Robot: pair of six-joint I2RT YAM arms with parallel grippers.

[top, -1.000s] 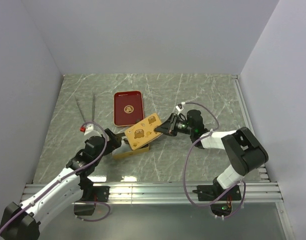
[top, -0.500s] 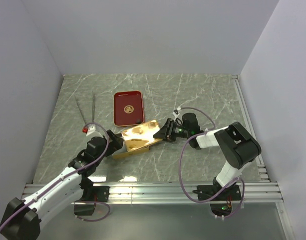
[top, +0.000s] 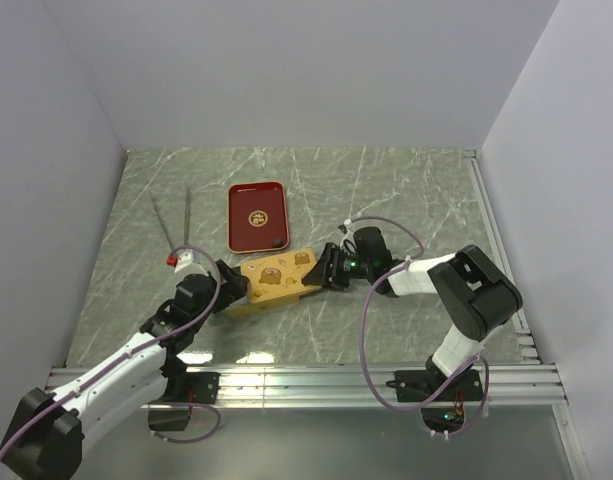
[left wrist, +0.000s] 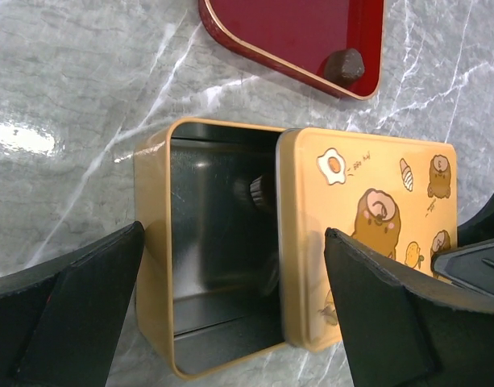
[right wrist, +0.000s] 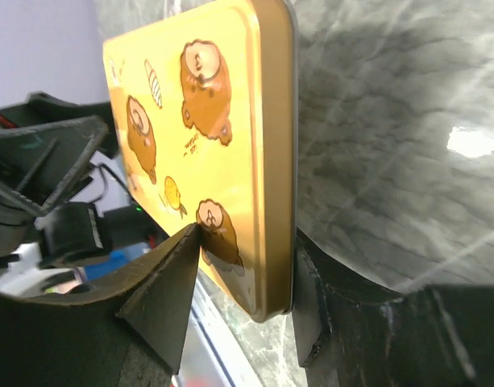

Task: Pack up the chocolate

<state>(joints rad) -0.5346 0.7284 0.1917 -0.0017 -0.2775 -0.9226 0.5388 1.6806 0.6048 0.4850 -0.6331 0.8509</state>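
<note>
my left gripper (left wrist: 233,232): wide open, facing the tin (left wrist: 152,242)
my right gripper (right wrist: 247,238): straddles the lid (left wrist: 367,234) edge, can't tell if it's pinching
chocolate (left wrist: 343,66): one stray in the red tray (left wrist: 295,32), just beyond the tin

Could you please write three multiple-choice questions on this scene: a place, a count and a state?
1. Dark brown chocolate pieces on the red rectangular tray: A none; B one; C five.
2. The yellow cartoon-printed lid lies: A on the tray; B partly over the gold rectangular tin; C against the wall.
3. The left gripper is: A open; B shut on the lid; C shut on a chocolate.
B: one sits in a tray corner. B: half the tin's inside shows. A: fingers wide apart.
</note>
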